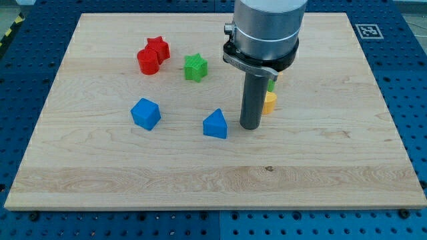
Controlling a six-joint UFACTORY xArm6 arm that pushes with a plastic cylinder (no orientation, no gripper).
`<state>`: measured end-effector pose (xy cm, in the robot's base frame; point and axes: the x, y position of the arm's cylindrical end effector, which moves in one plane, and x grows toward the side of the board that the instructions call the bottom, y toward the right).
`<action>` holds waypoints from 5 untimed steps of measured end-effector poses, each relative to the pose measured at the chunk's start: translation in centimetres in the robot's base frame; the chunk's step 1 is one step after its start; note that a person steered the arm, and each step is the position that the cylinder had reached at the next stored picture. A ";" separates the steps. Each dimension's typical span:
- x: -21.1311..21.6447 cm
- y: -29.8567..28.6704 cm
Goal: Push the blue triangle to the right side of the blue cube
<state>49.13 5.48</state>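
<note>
Blue triangle (215, 125) just left of my tip (251, 127); blue cube (145, 113) farther left; end effector in view.

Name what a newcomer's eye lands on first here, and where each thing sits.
The arm's big grey cylinder dominates top centre, its dark rod ending in my tip, just right of the blue triangle. The blue cube sits farther left, and a red pair beside a green star lies above.
</note>
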 end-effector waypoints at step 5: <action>1.2 -0.8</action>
<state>50.36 4.66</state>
